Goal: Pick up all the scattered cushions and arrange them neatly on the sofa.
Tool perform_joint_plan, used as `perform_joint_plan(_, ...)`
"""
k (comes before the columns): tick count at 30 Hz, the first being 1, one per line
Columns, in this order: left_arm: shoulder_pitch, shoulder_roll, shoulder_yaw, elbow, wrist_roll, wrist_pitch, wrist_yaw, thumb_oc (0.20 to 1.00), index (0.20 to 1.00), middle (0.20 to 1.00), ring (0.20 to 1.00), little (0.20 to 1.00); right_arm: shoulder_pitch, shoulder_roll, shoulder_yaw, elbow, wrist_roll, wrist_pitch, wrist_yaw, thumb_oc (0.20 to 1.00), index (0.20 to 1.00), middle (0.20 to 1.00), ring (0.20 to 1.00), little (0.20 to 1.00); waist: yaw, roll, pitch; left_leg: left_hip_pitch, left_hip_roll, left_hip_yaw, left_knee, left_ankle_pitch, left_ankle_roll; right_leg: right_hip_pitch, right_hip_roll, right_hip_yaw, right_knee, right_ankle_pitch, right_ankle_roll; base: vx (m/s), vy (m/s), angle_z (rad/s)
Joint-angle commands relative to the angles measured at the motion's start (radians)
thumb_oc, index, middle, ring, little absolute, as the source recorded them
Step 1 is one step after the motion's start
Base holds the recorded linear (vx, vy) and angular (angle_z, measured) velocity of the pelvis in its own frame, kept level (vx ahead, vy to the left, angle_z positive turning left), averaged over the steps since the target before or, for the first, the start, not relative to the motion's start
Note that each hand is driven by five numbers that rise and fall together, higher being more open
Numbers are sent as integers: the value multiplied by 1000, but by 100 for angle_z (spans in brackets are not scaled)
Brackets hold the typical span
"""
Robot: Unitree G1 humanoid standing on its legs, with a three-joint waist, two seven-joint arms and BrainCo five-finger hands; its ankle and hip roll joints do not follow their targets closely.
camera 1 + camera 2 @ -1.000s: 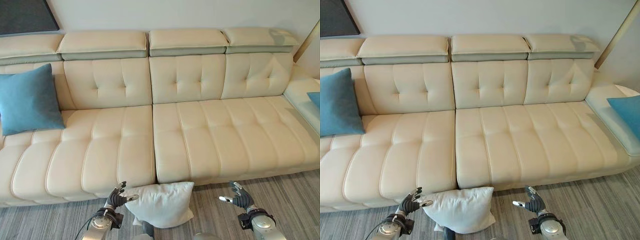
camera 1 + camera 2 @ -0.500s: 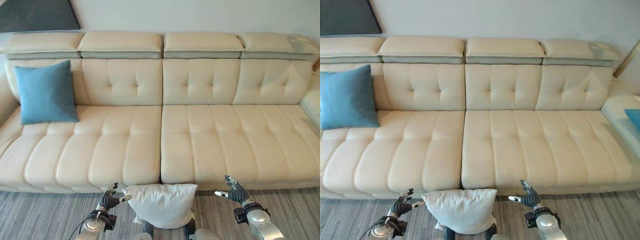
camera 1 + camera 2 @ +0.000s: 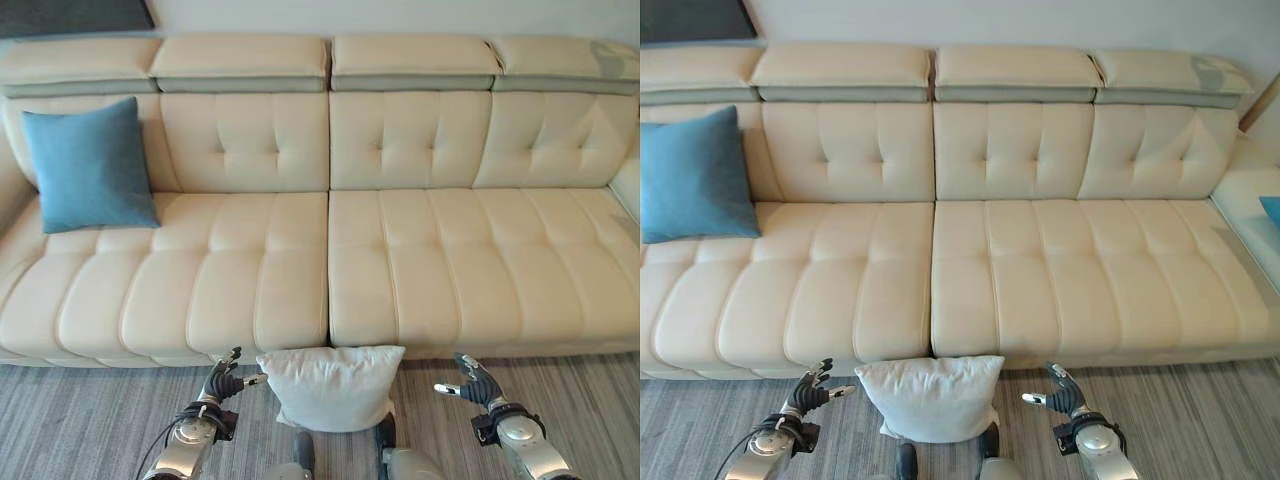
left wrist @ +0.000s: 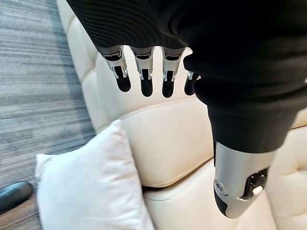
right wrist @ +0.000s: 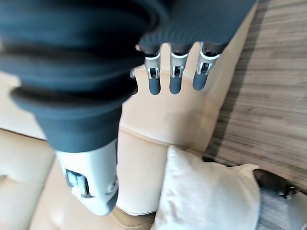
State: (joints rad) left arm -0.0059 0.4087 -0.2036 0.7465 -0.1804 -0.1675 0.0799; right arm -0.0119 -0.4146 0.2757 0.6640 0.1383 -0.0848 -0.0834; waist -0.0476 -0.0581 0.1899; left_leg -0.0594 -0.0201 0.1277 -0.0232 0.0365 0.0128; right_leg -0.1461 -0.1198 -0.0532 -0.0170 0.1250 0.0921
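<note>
Leaning against the sofa's [image 3: 330, 290] front edge on the floor [image 3: 80, 420], the white cushion [image 3: 333, 387] sits between both robot hands, fingers spread and empty, the left robot hand [image 3: 222, 383] just beside its corner and the right robot hand [image 3: 472, 381] farther off.

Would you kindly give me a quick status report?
Left hand and right hand open, flanking white cushion on floor against sofa. Blue cushion already on sofa. Nothing obstructing.

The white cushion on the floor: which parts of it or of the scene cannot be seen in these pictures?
- White cushion: its side against the sofa is hidden in both eye views.
- Second blue cushion: cut off by the right eye view's right edge.
- Sofa: both ends cut off by the edges.
</note>
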Motion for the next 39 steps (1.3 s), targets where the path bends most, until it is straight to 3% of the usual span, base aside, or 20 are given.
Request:
perform_joint_plan(1,-52,56,6,-40,-48,-43,37,1000,1000,1000,1000,1000,-119,-12,45,-2,-16,-34,-30,1000,1000,1000,1000,1000,27,11,58,-61,-4,-7,105,-119,-15,-81,34,-2,149,-100,29,-105,28,-22)
perform_joint_plan(5,-120,74,10,-8,-71,-51,64,1000,1000,1000,1000,1000,-170,-3,57,51,-7,-37,-54,1000,1000,1000,1000,1000,37,8,104,-139,2,-9,157,-122,-18,-154,16,-7,217,-109,25,-137,-29,-3)
perform_joint_plan(6,-177,83,9,24,-110,-69,91,1000,1000,1000,1000,1000,-206,-2,53,103,15,-45,-83,1000,1000,1000,1000,1000,46,1,143,-218,-2,-17,230,-136,-23,-199,4,-13,234,-124,8,-130,-78,12)
perform_joint_plan(10,-260,98,20,88,-184,-93,126,1000,1000,1000,1000,1000,-292,-18,49,178,69,-57,-117,1000,1000,1000,1000,1000,45,0,179,-363,3,-25,355,-153,-28,-318,2,-22,304,-137,-8,-113,-96,24)
perform_joint_plan(11,-292,103,19,94,-212,-102,142,1000,1000,1000,1000,1000,-327,-24,45,199,94,-62,-133,1000,1000,1000,1000,1000,42,-1,196,-426,8,-26,415,-160,-30,-372,0,-31,343,-145,-13,-93,-135,18)
perform_joint_plan(12,-333,120,18,103,-250,-117,153,1000,1000,1000,1000,1000,-389,-44,47,233,129,-68,-151,1000,1000,1000,1000,1000,41,9,225,-513,27,-40,505,-205,-34,-455,11,-28,417,-188,-16,-73,-98,10)
perform_joint_plan(14,-366,131,15,104,-259,-121,169,1000,1000,1000,1000,1000,-427,-46,49,245,145,-73,-166,1000,1000,1000,1000,1000,38,12,233,-587,38,-39,564,-219,-34,-527,10,-31,471,-198,-16,-101,-63,17)
perform_joint_plan(15,-423,153,-13,113,-256,-126,177,1000,1000,1000,1000,1000,-499,-59,64,272,168,-81,-182,1000,1000,1000,1000,1000,32,12,248,-707,48,-47,646,-233,-31,-640,15,-22,547,-216,-23,-176,-45,16)
perform_joint_plan(21,-580,172,-69,165,-263,-123,205,1000,1000,1000,1000,1000,-702,-62,133,291,200,-96,-216,1000,1000,1000,1000,1000,21,16,247,-1012,63,-70,846,-280,-16,-930,20,1,746,-264,-45,-54,-8,2)
perform_joint_plan(25,-706,136,-160,179,-245,-108,224,1000,1000,1000,1000,1000,-858,26,203,255,222,-106,-253,1000,1000,1000,1000,1000,22,22,254,-1171,48,-75,940,-302,-1,-1080,18,13,843,-294,-59,3,3,0)
perform_joint_plan(29,-825,97,-235,194,-223,-107,251,1000,1000,1000,1000,1000,-954,110,256,241,241,-125,-264,1000,1000,1000,1000,1000,28,32,252,-1215,30,-79,956,-305,8,-1128,15,14,871,-302,-62,14,-3,7)
perform_joint_plan(30,-856,84,-254,193,-217,-107,256,1000,1000,1000,1000,1000,-974,133,272,232,243,-132,-264,583,583,583,583,583,30,36,250,-1220,25,-82,955,-303,10,-1135,15,16,873,-301,-62,8,-3,7)
perform_joint_plan(31,-858,84,-254,194,-217,-107,257,586,586,586,586,586,-976,132,271,233,243,-132,-264,200,200,200,200,200,30,37,250,-1221,25,-82,956,-303,10,-1136,14,16,874,-302,-62,11,-26,7)
perform_joint_plan(32,-906,61,-274,176,-209,-122,275,200,200,200,200,200,-1004,183,296,203,252,-152,-265,200,200,200,200,200,36,45,242,-1226,11,-87,948,-297,11,-1139,9,14,872,-303,-62,9,-31,8)
perform_joint_plan(35,-930,40,-285,68,-182,-151,298,200,200,200,200,200,-994,225,304,120,237,-178,-254,200,200,200,200,200,45,54,224,-1181,0,-92,888,-277,10,-1104,0,9,834,-297,-57,1,-9,24)
perform_joint_plan(39,-844,51,-281,-136,-87,-168,300,200,200,200,200,200,-889,195,292,-13,204,-194,-204,200,200,200,200,200,44,50,192,-1075,-1,-100,769,-253,1,-1002,-7,2,728,-270,-39,-12,15,20)
